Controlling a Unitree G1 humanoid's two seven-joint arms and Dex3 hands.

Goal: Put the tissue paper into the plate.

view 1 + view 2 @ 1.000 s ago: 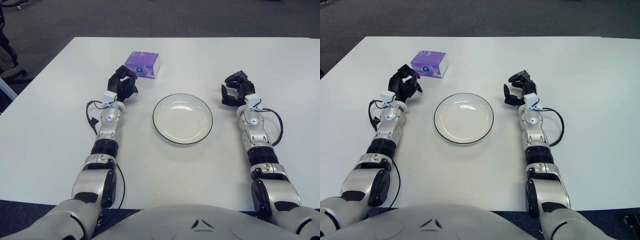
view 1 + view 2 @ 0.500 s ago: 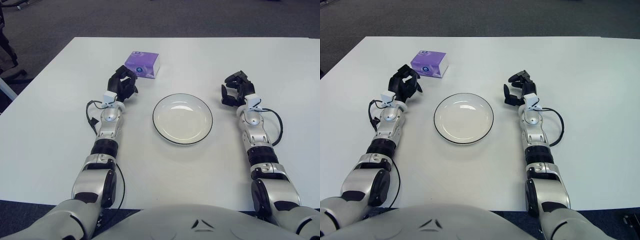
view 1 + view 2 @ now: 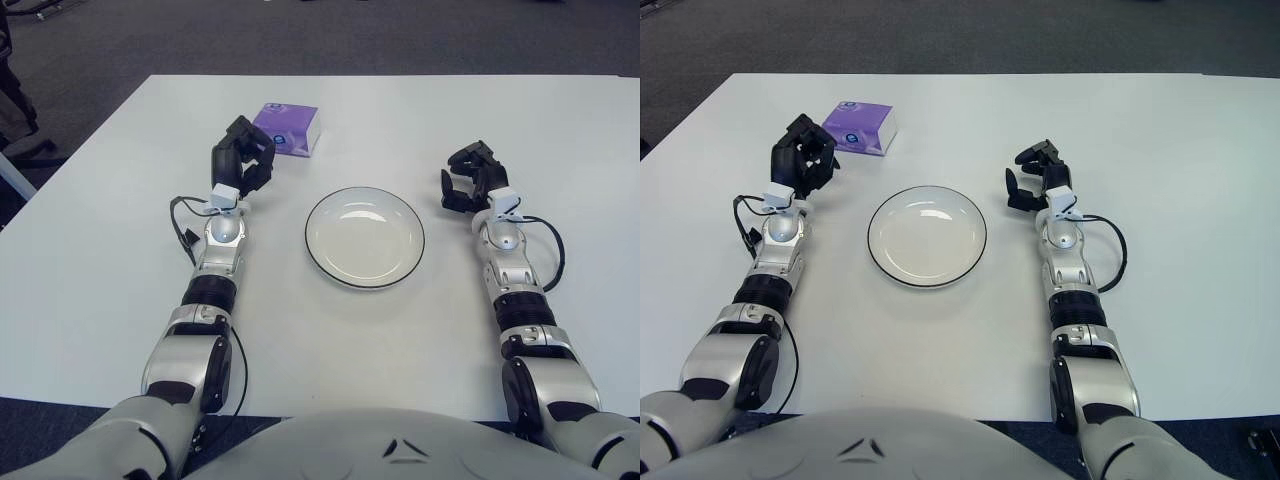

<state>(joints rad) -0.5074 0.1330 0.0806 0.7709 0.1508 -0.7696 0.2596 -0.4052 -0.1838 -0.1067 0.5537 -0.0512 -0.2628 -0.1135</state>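
A purple tissue pack (image 3: pixel 286 128) lies on the white table, at the far left of the plate. A white plate (image 3: pixel 365 237) with a dark rim sits empty at the table's middle. My left hand (image 3: pixel 242 160) is raised just in front and to the left of the tissue pack, close to its near corner, with fingers loosely curled and holding nothing. My right hand (image 3: pixel 469 180) rests to the right of the plate, fingers relaxed and empty.
The white table (image 3: pixel 120 250) reaches to a far edge, with dark carpet beyond. Cables loop from both wrists, on the left (image 3: pixel 181 225) and on the right (image 3: pixel 553 255).
My left hand has lifted and moved a little forward and left, closer to the tissue pack. The right hand, plate and tissue pack have not moved.
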